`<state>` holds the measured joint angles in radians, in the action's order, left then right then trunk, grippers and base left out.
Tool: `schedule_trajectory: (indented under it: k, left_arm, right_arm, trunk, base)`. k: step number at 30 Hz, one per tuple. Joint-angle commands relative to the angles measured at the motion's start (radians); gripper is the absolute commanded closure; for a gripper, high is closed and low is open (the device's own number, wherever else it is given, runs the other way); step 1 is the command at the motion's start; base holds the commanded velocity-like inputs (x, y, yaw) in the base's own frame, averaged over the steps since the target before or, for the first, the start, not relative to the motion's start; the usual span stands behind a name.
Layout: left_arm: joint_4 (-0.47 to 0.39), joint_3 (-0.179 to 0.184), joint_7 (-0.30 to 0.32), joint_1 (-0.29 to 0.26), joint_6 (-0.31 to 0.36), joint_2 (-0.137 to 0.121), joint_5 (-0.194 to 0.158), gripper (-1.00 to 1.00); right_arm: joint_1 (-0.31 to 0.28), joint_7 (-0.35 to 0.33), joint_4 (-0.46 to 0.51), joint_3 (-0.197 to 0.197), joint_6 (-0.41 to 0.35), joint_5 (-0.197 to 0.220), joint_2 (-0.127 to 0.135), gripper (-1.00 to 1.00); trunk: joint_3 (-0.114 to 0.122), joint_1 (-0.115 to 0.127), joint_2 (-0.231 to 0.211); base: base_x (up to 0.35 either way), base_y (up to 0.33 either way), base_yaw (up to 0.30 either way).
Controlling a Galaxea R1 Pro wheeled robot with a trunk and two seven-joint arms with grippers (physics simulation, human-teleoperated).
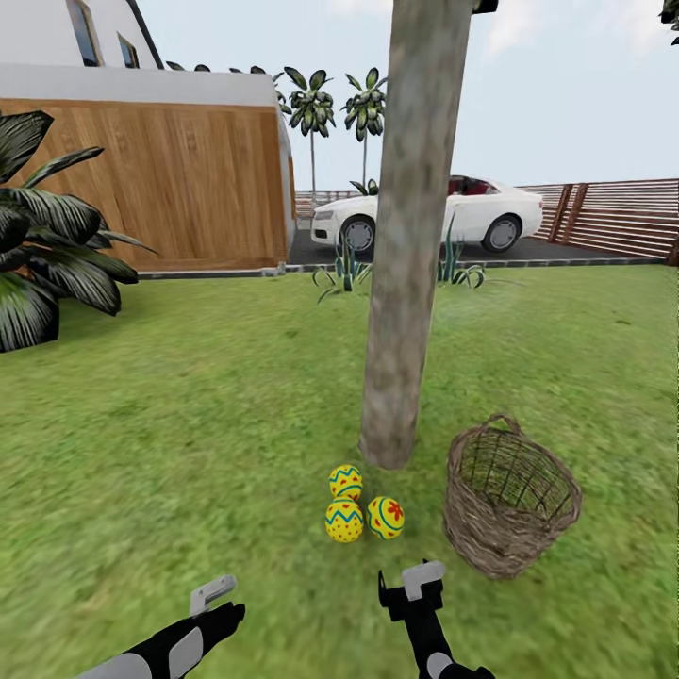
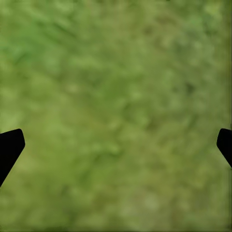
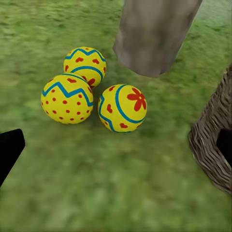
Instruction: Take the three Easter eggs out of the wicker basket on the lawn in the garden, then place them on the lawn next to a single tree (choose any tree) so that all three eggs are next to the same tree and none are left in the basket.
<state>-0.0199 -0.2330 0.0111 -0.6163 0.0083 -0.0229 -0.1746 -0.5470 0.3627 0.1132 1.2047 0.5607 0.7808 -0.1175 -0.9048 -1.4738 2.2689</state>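
Since the job wants all three eggs by one tree, they sit bunched at its foot; the basket looks empty (good). Both the left gripper and the right gripper hang wide open, holding nothing.

Three eggs sit bunched together on the lawn, right in front of the foot of the tree, two side by side and one tucked behind them nearer the trunk. The basket stands just to their right, close beside the tree. Behind the tree, past the grass, a car is parked, with a fence off to the right.
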Motion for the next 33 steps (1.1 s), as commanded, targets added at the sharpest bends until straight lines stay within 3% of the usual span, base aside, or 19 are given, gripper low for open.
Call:
schedule_trajectory:
  k: [1, 33]
  left_arm:
    - [0.000, 0.001, 0.001, 0.000, 0.001, 0.000, -0.011, -1.00]
    - [0.000, 0.001, 0.001, 0.000, 0.002, 0.000, -0.010, -1.00]
  right_arm:
    - [-0.001, 0.006, 0.000, 0.008, 0.001, 0.005, 0.000, -1.00]
    - [-0.001, 0.005, -0.003, 0.007, 0.001, 0.005, 0.000, -1.00]
  trunk:
    - [0.001, 0.004, -0.007]
    - [0.051, 0.127, -0.231]
  base:
    - [0.000, 0.000, -0.072]
    - [0.000, 0.000, 0.017]
